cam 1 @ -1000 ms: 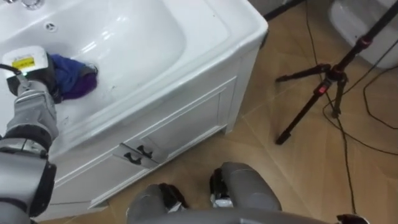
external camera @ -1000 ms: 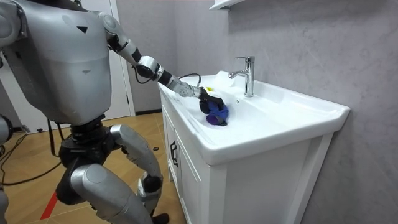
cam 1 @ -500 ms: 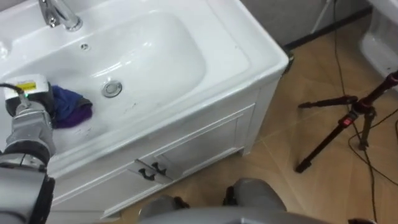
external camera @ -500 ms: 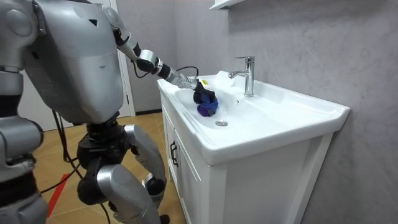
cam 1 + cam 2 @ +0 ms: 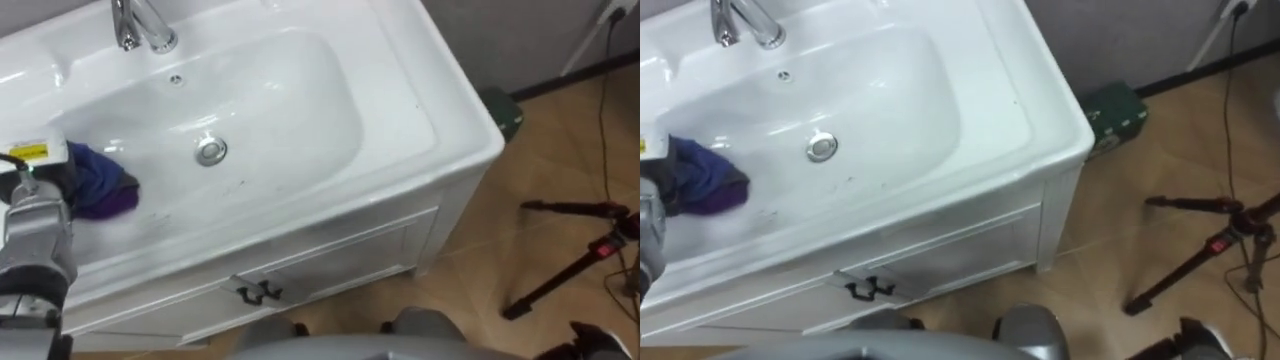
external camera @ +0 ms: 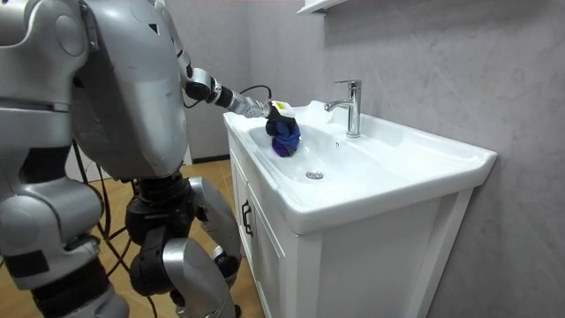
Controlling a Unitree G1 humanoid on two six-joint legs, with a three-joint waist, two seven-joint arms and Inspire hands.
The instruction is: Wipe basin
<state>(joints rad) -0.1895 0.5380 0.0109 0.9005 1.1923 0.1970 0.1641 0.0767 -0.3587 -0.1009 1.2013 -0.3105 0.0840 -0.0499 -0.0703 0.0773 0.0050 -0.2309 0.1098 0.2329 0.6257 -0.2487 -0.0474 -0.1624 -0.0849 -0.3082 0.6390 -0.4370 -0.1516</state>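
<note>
Left robot hand meets the blue cloth in the basin, grip unclear; drain and tap nearby.

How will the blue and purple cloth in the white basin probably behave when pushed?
The blue and purple cloth lies bunched in soft folds, so it is probably floppy and light. On the smooth, glossy white basin it should slide easily, though it may crumple further against the left hand.

The left robot hand holds a blue-purple cloth on the left slope of the white basin.
</note>
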